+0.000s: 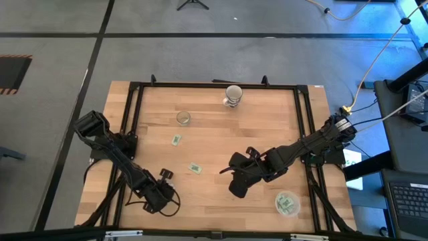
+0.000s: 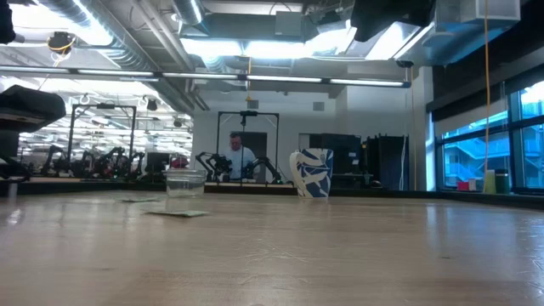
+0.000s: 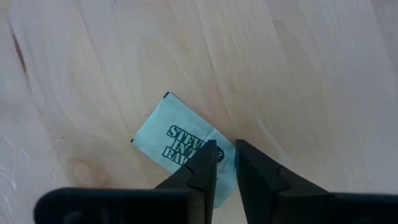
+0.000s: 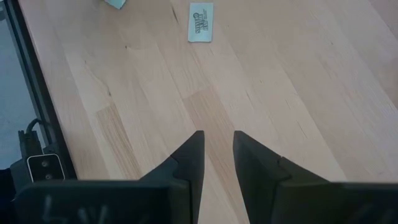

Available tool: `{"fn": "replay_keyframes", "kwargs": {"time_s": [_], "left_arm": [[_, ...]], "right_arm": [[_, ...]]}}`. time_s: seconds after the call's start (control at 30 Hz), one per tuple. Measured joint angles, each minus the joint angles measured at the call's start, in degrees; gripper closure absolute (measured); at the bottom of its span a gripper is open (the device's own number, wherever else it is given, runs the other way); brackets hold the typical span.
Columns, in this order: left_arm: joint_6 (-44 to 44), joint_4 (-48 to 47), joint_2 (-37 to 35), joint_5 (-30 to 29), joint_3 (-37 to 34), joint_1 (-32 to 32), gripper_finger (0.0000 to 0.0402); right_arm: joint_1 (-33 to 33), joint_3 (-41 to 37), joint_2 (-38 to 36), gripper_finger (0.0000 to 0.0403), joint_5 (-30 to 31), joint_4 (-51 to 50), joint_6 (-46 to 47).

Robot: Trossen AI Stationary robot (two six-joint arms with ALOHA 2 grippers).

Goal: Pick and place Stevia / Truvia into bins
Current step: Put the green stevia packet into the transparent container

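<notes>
A pale green, dark-printed Stevia sachet (image 3: 177, 140) lies flat on the wood. My left gripper (image 3: 226, 155), near the table's front left (image 1: 155, 199), points down over the sachet's short end, its fingers a narrow gap apart. One finger (image 3: 205, 163) is over the print and the other (image 3: 245, 158) is at the corner. Two more sachets (image 1: 176, 139) (image 1: 194, 167) lie mid-table. The clear round bin (image 1: 277, 201) at the front right holds sachets. My right gripper (image 1: 238, 186) hangs open above bare wood (image 4: 217, 149), holding nothing. My left gripper comes from above, pointing down, with its fingers on either side of the sachet's short edge (image 3: 229, 149) near one corner. The sachet lies flat on the table. Whether the fingertips touch the paper, I cannot tell.
A small clear cup (image 1: 183, 118) and a blue-and-white mug (image 1: 233, 96) stand near the far edge. A black frame (image 1: 134, 94) runs around the tabletop. A person shows far back in the room (image 2: 238, 153). A sachet lies between the two grippers.
</notes>
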Motion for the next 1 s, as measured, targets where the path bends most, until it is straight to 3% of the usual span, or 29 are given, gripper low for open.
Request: {"fn": "replay_keyframes", "kwargs": {"time_s": [0.57,0.7,0.83,1.0], "left_arm": [[0.00,-0.02,-1.18,-0.51,-0.05,0.08,0.0398],[0.00,-5.29,-5.22,-1.35,1.78,0.20,0.0400],[-0.02,-3.78,-11.52,-6.60,3.72,1.73,0.0400],[-3.58,5.93,-18.02,-9.29,4.13,5.30,0.0400]], "right_arm": [[0.00,0.00,0.02,0.0315,-0.05,0.81,0.20],[0.00,0.00,0.02,0.0315,-4.31,4.36,-0.42],[0.02,0.00,0.23,0.0315,-5.45,9.44,-8.90],[0.82,0.00,0.42,0.0315,-5.39,16.65,-24.93]]}}
